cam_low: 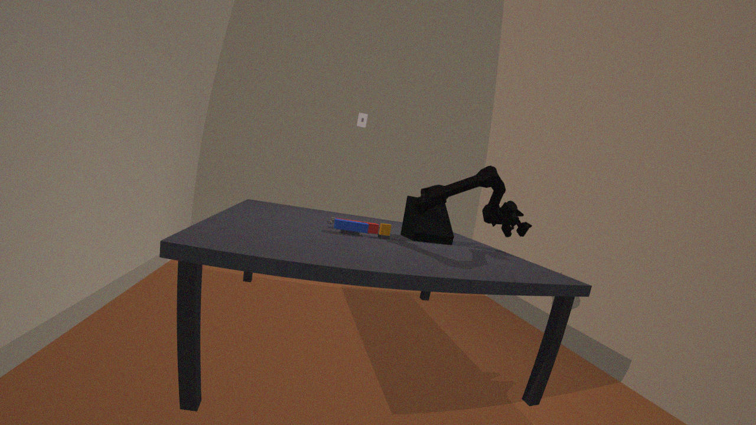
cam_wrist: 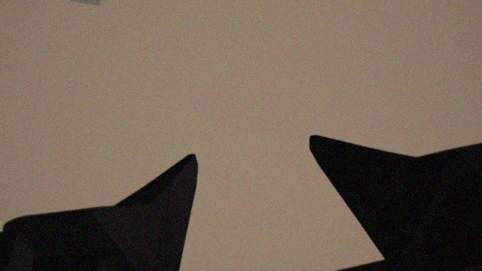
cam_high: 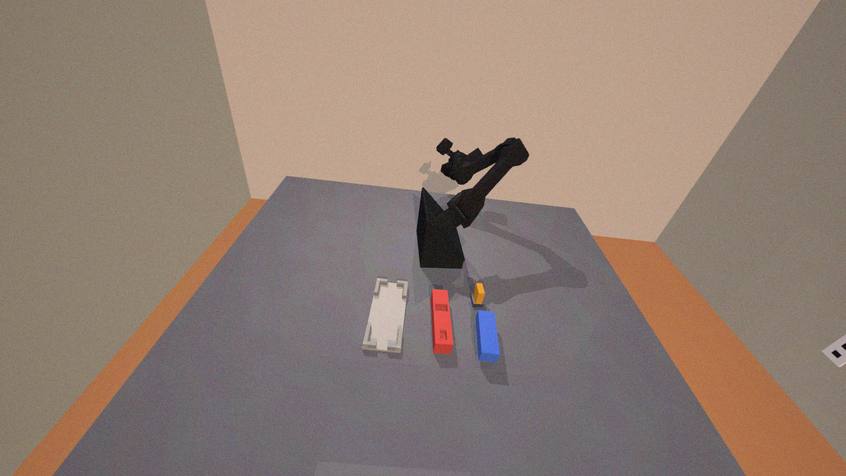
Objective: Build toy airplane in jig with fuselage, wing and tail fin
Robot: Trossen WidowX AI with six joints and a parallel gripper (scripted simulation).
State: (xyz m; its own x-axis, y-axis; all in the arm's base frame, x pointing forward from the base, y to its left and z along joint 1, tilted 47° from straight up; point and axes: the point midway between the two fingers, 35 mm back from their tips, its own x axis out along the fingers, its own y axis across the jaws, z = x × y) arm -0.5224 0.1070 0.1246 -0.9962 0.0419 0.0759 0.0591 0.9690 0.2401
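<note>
The jig [cam_high: 387,317] is a pale tray with raised corner pieces and nothing in its cradle. The red fuselage [cam_high: 441,322] [cam_low: 372,228] lies on the table just right of the jig in the top view, its two sockets facing up. The blue wing [cam_high: 487,334] [cam_low: 351,225] lies right of the fuselage, and its tab is hidden. The orange tail fin [cam_high: 479,293] [cam_low: 385,229] stands behind the wing, nearer the arm's base. My gripper [cam_wrist: 253,150] is open and empty, with only wall between its fingertips. It is raised behind the arm's base, far from all parts.
The black arm base [cam_high: 439,245] [cam_low: 427,224] stands on the dark table [cam_high: 266,379] [cam_low: 274,242] behind the parts. The arm reaches up and back, toward the wall behind the table's rear edge.
</note>
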